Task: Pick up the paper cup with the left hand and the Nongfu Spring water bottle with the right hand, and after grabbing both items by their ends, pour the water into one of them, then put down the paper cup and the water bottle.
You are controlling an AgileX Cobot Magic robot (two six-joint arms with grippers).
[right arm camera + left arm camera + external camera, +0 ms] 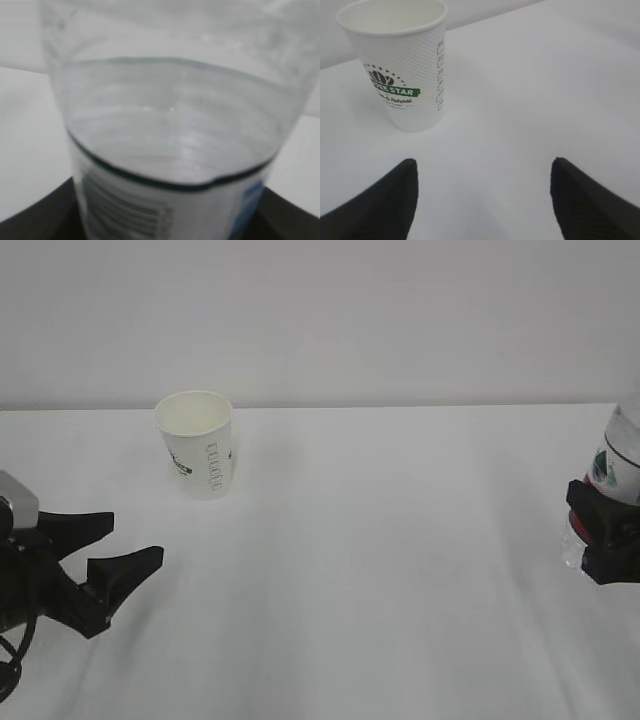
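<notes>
The paper cup [196,444] stands upright on the white table [380,540] toward the far left, its green logo facing the left hand [118,545]. That hand sits low at the table's near left corner with its two black fingers [375,205] spread wide, holding nothing, the cup ahead of it and apart. At the right edge, the right hand [603,533] is clamped around the water bottle [615,475] at its label, with water [170,130] visible inside.

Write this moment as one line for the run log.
left hand: open, short of paper cup | right hand: around Nongfu Spring water bottle | cup upright on table
</notes>
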